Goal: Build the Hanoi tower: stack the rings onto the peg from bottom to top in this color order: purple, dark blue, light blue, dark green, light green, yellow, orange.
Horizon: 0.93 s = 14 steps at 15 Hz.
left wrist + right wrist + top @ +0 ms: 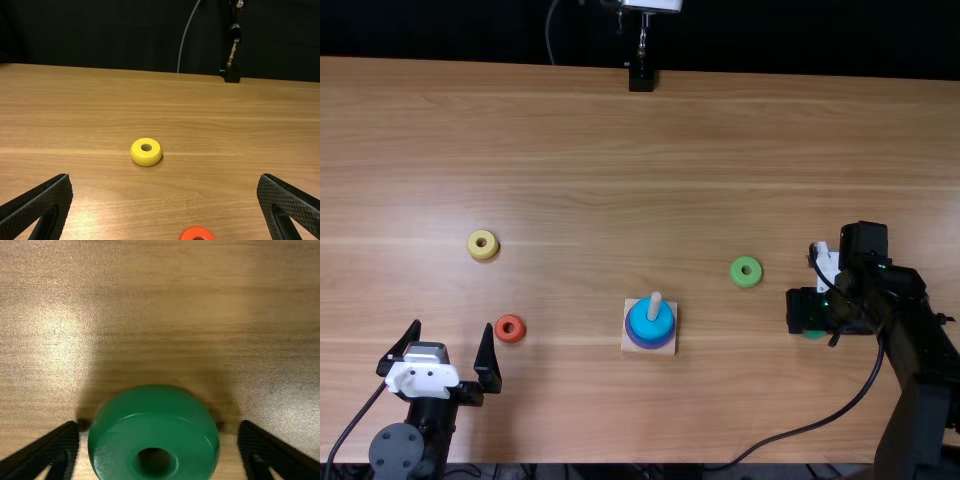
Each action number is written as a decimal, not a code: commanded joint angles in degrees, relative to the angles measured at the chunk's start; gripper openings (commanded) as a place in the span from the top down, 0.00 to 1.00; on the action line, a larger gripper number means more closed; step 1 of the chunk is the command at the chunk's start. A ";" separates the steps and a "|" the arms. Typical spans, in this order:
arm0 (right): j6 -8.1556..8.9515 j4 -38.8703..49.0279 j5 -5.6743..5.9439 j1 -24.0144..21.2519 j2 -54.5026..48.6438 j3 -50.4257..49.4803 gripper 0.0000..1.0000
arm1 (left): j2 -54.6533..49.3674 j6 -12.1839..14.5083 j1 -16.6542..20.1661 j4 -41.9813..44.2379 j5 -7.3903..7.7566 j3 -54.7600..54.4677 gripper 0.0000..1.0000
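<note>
My left gripper [453, 328] is open above the near-left table; in its wrist view the left gripper [165, 177] holds nothing. My right gripper [808, 312] is low at the right, over the dark green ring [813, 334]. In the right wrist view the right gripper [159, 426] stands open, its fingers either side of the dark green ring [155, 435]. A light blue ring [648, 322] tops the stack around the peg [655, 305], with purple [650, 346] below; dark blue between is hard to tell. Light green ring [746, 271], yellow ring [145, 155] and orange ring [510, 328] lie flat.
The square wooden base [629, 344] of the peg stands near the middle of the table [620, 150]. A black cable [820, 424] loops from the right arm across the near side. A black stand [641, 78] is at the far edge.
</note>
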 commanded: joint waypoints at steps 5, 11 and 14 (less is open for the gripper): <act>-1.29 0.03 -0.55 0.62 0.76 1.98 1.00 | -0.69 0.23 0.67 -1.16 0.71 -2.68 0.00; -1.19 -5.46 -0.55 5.02 0.32 8.22 1.00 | -0.69 0.23 0.67 -1.16 0.71 -2.68 0.00; -1.08 -16.43 -0.66 11.44 0.14 15.34 1.00 | -0.69 0.23 0.67 -1.16 0.71 -2.68 0.00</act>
